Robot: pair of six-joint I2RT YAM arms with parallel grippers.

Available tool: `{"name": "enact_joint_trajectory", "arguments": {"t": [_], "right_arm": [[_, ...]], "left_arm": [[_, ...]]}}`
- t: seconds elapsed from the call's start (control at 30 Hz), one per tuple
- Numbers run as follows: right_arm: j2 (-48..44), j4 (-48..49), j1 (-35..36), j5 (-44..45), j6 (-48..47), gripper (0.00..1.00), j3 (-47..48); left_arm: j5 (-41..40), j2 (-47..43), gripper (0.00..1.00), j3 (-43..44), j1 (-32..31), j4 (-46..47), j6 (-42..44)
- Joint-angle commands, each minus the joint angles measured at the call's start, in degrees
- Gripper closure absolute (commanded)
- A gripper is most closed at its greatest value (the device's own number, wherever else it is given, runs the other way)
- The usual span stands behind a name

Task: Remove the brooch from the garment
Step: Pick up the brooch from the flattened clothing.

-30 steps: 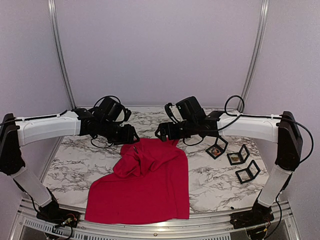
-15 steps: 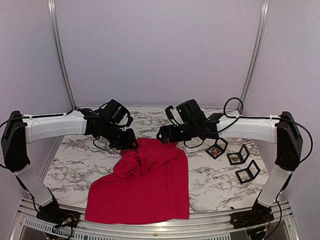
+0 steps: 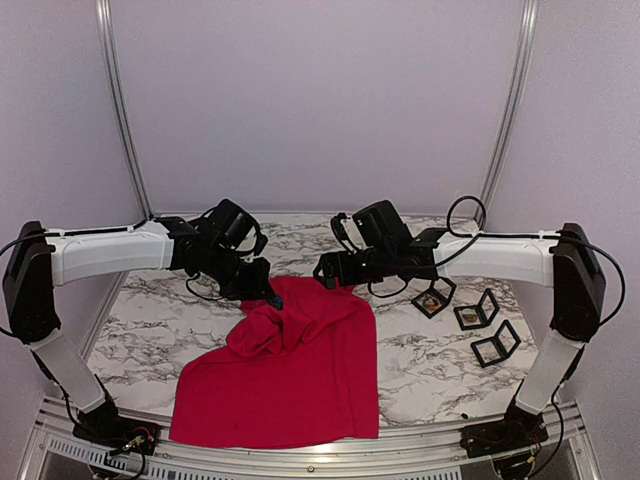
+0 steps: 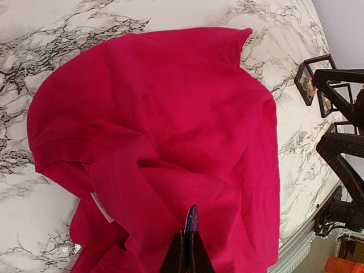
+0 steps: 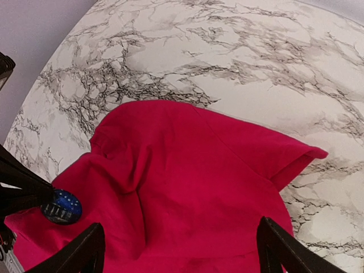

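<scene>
— Red T-shirt (image 3: 290,370), crumpled on the marble table (image 3: 440,360). Can you see the brooch's (image 5: 61,206) pin?
— No, it's hidden. Only the blue face shows.
— Where is it?
— Pinched in the left gripper (image 4: 187,239), just over the shirt's far left folds. The right gripper (image 5: 182,250) hangs spread wide, just right of it.

Brooch (image 4: 191,219) face: seen edge-on between the closed jaws of the left gripper (image 4: 187,242), pattern unreadable.
Garment (image 4: 170,125): cut off by the picture's edge beside those jaws.
</scene>
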Motion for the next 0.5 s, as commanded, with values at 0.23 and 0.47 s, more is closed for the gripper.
{"name": "enact_joint_trajectory", "arguments": {"t": [0.23, 0.47], "right_arm": [[-2.12, 7.96, 0.21, -3.79, 0.17, 0.11, -3.19], [-3.86, 16.75, 2.08, -8.56, -3.75, 0.11, -7.04]], "left_arm": [[5.08, -5.91, 1.00, -7.11, 3.43, 12.01, -4.47], [12.68, -7.90, 1.00, -13.95, 6.54, 26.07, -13.15]]}}
